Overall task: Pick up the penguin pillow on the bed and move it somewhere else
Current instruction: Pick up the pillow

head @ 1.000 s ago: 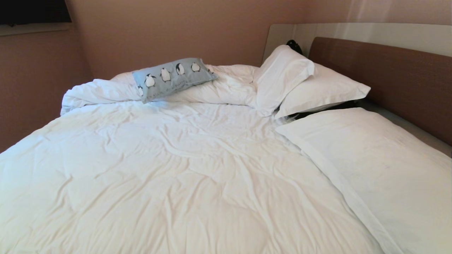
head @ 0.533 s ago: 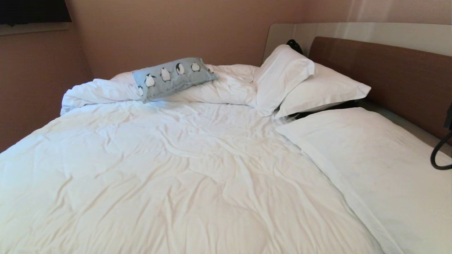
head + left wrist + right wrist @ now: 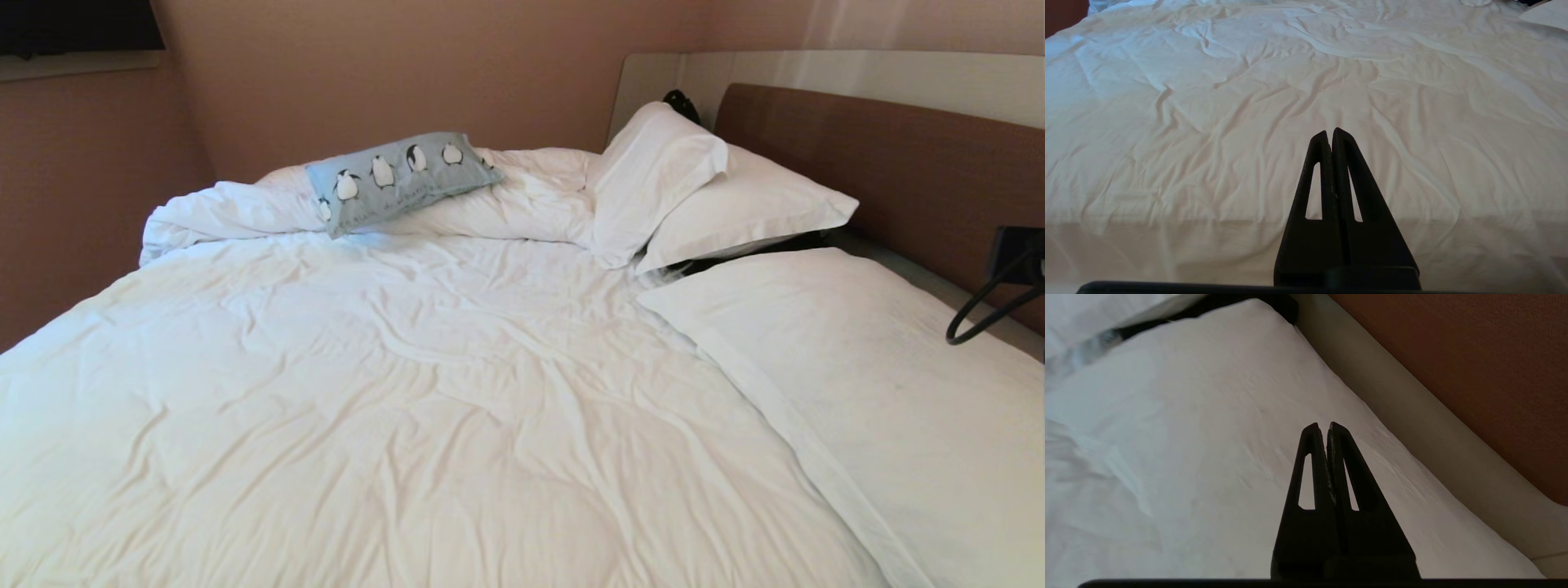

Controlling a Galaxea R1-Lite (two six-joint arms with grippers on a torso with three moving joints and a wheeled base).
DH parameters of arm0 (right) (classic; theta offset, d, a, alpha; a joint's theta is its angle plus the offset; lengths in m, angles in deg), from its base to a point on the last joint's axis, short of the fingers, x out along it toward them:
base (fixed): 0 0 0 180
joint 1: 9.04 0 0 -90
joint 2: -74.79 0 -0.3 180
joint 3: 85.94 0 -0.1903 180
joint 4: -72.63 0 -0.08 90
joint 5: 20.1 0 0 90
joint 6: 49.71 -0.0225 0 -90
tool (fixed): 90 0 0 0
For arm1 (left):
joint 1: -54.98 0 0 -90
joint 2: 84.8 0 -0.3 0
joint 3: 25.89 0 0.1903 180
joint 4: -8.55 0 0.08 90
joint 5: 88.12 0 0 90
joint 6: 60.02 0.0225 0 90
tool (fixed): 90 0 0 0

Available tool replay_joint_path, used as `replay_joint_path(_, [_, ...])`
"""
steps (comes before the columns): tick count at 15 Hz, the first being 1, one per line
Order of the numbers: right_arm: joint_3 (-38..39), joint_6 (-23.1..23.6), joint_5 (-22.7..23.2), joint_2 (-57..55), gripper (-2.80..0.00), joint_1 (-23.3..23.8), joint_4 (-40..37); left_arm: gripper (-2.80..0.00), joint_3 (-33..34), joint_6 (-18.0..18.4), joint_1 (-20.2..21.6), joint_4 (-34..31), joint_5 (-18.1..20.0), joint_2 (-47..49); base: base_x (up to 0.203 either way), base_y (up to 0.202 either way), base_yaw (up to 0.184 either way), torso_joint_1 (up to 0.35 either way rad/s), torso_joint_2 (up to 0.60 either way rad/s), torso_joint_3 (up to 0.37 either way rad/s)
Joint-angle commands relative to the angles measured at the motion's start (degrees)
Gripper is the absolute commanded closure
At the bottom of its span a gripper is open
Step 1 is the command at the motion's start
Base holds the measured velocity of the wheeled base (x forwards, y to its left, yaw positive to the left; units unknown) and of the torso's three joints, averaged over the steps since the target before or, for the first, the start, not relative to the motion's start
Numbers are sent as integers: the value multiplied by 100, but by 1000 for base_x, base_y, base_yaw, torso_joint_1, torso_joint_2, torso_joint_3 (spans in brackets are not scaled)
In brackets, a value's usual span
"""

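Observation:
The penguin pillow (image 3: 400,181), light blue-grey with a row of black-and-white penguins, lies tilted on the bunched duvet at the far side of the bed (image 3: 424,392). Only a dark part of my right arm with a cable loop (image 3: 992,294) shows at the head view's right edge, far from the pillow. My right gripper (image 3: 1327,426) is shut and empty, hovering over a large white pillow (image 3: 1208,428) beside the headboard. My left gripper (image 3: 1329,132) is shut and empty, low over the near part of the duvet (image 3: 1249,102). Neither wrist view shows the penguin pillow.
Two white pillows (image 3: 702,192) are stacked against the brown headboard (image 3: 898,171) at the back right. A large white pillow (image 3: 882,384) lies along the bed's right side. Brownish walls (image 3: 408,65) close off the far and left sides.
My right arm has come into the head view at the right edge and moved inward over the large white pillow. The penguin pillow has not moved.

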Motion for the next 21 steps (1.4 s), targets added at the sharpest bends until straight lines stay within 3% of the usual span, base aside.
replay_joint_path(1, [87,446,-227,-105,0,47,10,0,0,-1,1,2,-4,0,0,0,0,0,0,0])
replay_joint_path(7, [207,609,-274,-189,0,51,14,0,0,-1,1,2,-4,2,0,0,0,0,0,0])
replay_joint_path(10, [156,638,-721,-403,0,51,90,0,0,-1,1,2,-4,-1,0,0,0,0,0,0])
replay_joint_path(12, [167,850,-782,-404,0,51,102,0,0,-1,1,2,-4,-2,0,0,0,0,0,0])
replay_joint_path(21, [-80,933,-1177,-975,0,55,34,0,0,-1,1,2,-4,0,0,0,0,0,0,0])
